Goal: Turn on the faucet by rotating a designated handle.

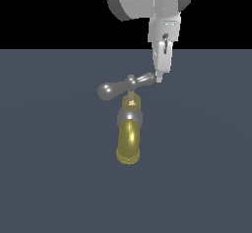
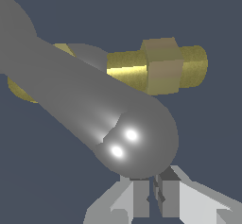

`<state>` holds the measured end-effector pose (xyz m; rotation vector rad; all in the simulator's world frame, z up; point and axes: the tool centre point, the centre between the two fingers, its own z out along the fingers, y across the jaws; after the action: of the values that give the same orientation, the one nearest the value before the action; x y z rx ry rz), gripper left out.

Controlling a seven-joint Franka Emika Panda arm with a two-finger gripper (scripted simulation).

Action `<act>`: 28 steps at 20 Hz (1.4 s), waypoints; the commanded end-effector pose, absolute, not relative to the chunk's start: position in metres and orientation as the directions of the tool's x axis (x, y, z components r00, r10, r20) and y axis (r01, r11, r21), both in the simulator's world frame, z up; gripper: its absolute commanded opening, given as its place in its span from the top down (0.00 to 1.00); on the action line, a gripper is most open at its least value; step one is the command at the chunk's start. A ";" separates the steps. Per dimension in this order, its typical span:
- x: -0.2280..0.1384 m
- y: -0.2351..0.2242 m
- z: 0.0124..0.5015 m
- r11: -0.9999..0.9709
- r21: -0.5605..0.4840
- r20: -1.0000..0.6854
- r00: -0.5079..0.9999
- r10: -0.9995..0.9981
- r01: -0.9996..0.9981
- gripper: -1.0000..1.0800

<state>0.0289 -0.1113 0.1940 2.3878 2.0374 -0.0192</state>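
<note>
Brass-yellow and silver, the faucet (image 1: 129, 129) stands near the middle of a flat slate-grey floor (image 1: 44, 178) in the exterior view, its shiny curved spout (image 1: 129, 146) reaching toward the camera below a silver collar (image 1: 130, 115) and a short brass stem (image 1: 132, 99). Across the top lies the handle (image 1: 123, 85), a slim silver-grey crossbar set at a slant, with the bulbous end on the exterior view's left sitting lower than the end on the exterior view's right. The white Franka gripper (image 1: 160, 77) hangs down from the arm at the top of the frame, its fingertips meeting the higher end of the crossbar on the exterior view's right, touching or just beside it.

From the wrist view, the rounded end of the handle (image 2: 137, 138) fills much of the picture, glossy with two bright highlights, and rests right against the gripper (image 2: 152, 197). The two pale fingers (image 2: 137, 199) stand nearly pressed together, only a thin dark slit between them, and nothing is pinched in that slit; the bar's end lies beyond the tips rather than between them. Behind the bar, the brass stem (image 2: 163, 67) with its squared nut shows against the grey floor (image 2: 208, 138).
</note>
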 end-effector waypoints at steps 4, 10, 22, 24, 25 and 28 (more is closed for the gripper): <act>0.035 -0.094 0.194 -0.150 -0.005 -0.010 0.150 0.989 0.989 1.00; 0.049 -0.047 0.195 -0.133 -0.003 -0.005 0.133 0.991 0.991 1.00; 0.054 -0.035 0.194 -0.177 0.003 -0.021 0.177 0.984 0.984 1.00; 0.051 -0.024 0.194 -0.171 0.003 -0.019 0.171 0.985 0.985 1.00; 0.049 -0.019 0.194 -0.168 0.002 -0.018 0.168 0.986 0.986 1.00; 0.043 -0.002 0.194 -0.159 0.002 -0.015 0.159 0.987 0.987 1.00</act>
<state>0.0453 -0.0410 0.1944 2.4225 1.9638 -0.0286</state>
